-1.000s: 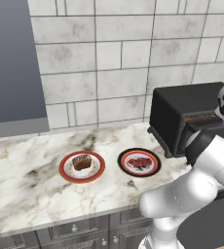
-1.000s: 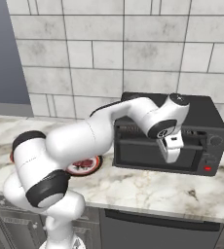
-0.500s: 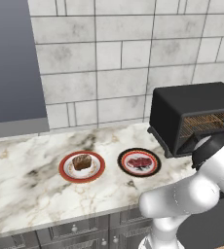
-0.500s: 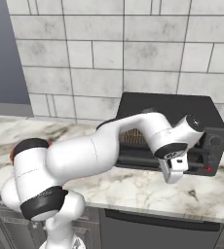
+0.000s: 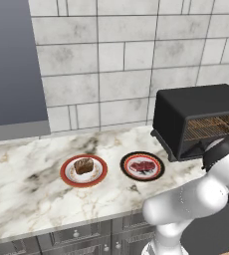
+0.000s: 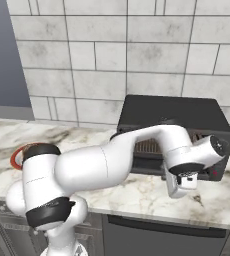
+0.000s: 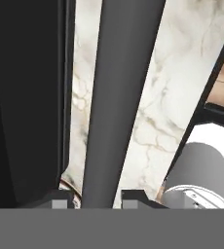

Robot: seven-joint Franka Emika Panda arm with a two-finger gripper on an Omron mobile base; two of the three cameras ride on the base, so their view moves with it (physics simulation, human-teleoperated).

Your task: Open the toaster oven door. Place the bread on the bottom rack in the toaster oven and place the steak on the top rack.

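Nearest the camera, the hand [image 7: 90,202] was seen with its two fingers set either side of the grey bar handle [image 7: 119,97] of the oven door [image 7: 26,97], open around that bar as far as could be judged. The door was pulled well down, and the marble table [image 7: 158,87] was visible behind the handle. Seen from the right, the hand [image 6: 183,184] was held low in front of the toaster oven [image 6: 172,117].

Further along the table [image 5: 32,169], the steak [image 5: 143,166] was lying on its dark-rimmed plate [image 5: 129,174], just beside the oven. The bread [image 5: 83,165] was sitting on the red-rimmed plate [image 5: 66,175] to its left, apart from the steak. Neither had been moved yet.

Beyond them, the oven cavity was exposed, with the top rack [image 5: 208,123] and bottom rack [image 5: 211,133] both showing.

A slip was judged possible: if the bar escaped the fingers, the door could spring up or drop hard. The arm's elbow, if swung wide, could knock the steak's plate.
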